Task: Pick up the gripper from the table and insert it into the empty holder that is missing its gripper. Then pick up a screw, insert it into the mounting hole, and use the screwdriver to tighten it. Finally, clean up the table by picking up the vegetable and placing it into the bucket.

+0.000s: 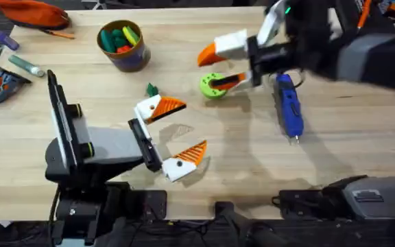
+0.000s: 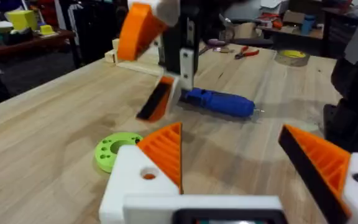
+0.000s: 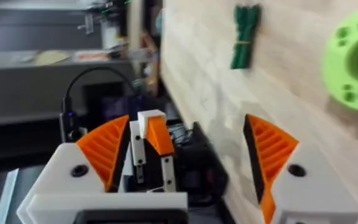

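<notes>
The screwdriver (image 1: 288, 106) lies flat right of the lime disc (image 1: 213, 86), its long axis running near-to-far, bit toward the near edge, its far end hidden under the right gripper (image 1: 219, 66), whose fingers spread apart. The left gripper (image 1: 173, 134) also gapes, empty.

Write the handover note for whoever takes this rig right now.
Left gripper: open, empty, above mid-table.
Right gripper: open, empty, one finger over the lime disc.
Screwdriver: lying on the table beside the right gripper.
Vegetable: on the table, not in the bucket.
Done: unclear. Every mount I can see carries an orange finger, and I cannot make out a screw.
Left: vegetable into bucket, at least.
</notes>
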`<action>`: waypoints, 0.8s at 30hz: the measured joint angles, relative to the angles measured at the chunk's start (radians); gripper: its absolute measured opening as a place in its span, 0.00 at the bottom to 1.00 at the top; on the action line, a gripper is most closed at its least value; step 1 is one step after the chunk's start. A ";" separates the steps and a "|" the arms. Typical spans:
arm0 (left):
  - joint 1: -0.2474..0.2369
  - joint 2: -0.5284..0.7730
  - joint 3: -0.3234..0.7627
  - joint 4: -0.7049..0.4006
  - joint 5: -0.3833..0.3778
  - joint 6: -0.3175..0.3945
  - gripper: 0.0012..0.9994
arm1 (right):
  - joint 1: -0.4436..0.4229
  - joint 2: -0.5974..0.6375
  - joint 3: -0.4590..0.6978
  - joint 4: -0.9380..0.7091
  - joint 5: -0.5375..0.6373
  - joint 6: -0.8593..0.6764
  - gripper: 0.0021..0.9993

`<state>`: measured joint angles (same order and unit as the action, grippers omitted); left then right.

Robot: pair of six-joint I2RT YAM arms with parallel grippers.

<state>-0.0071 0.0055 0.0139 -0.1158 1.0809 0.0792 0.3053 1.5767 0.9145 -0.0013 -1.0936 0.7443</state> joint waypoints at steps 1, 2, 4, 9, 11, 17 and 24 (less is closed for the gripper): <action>0.000 0.000 0.000 0.000 0.000 0.000 0.99 | -0.016 -0.013 0.048 -0.116 0.024 -0.069 0.97; 0.000 0.000 0.000 0.000 0.000 0.000 0.99 | -0.027 -0.022 0.094 -0.216 0.050 -0.131 0.97; 0.000 0.000 0.000 0.000 0.000 0.000 0.99 | -0.037 -0.035 0.197 -0.402 0.117 -0.253 0.97; 0.000 0.000 0.000 0.000 0.000 0.000 0.99 | -0.024 -0.044 0.434 -0.751 0.369 -0.472 0.97; 0.000 0.000 0.000 0.000 0.000 0.000 0.99 | -0.005 -0.044 0.504 -0.837 0.488 -0.525 0.97; 0.000 0.000 0.000 0.000 0.000 0.000 0.99 | 0.101 -0.036 0.613 -1.025 0.833 -0.602 0.97; 0.000 0.000 0.000 0.000 0.000 0.000 0.99 | 0.221 0.077 0.646 -1.126 1.084 -0.626 0.97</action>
<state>-0.0071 0.0052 0.0139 -0.1158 1.0809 0.0793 0.5260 1.6538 1.5604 -1.1272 -0.0095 0.1181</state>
